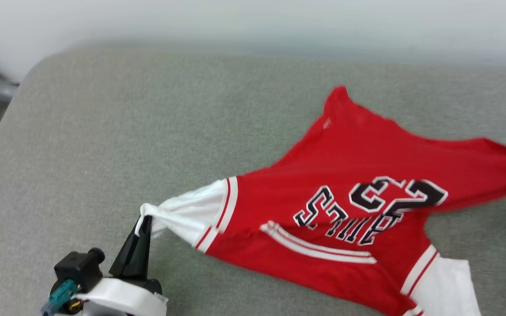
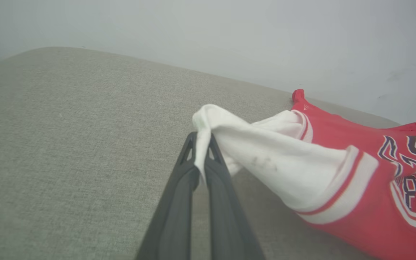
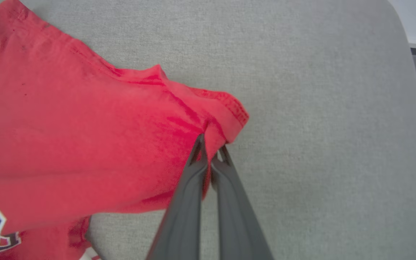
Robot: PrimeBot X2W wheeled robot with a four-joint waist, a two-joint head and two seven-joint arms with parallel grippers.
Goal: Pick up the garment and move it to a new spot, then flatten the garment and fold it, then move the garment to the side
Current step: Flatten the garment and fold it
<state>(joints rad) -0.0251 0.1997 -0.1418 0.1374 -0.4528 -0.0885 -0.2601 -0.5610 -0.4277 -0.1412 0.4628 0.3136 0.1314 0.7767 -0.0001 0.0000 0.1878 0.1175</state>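
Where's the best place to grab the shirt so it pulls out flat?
Probably at its far ends, coming in from the outside. The left gripper pinches the white sleeve tip and the right gripper pinches a red hem corner. The shirt lies stretched between them, so pulling apart should smooth it.

Counter (image 1: 103,131): grey woven fabric covering, rounded corners. One item on it: red jersey shirt (image 1: 349,149) with white sleeves, black lettering facing up, rumpled, across the right half.

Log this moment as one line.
left gripper: shut on white sleeve | right gripper: shut on red hem | garment: letters up, spread on grey surface
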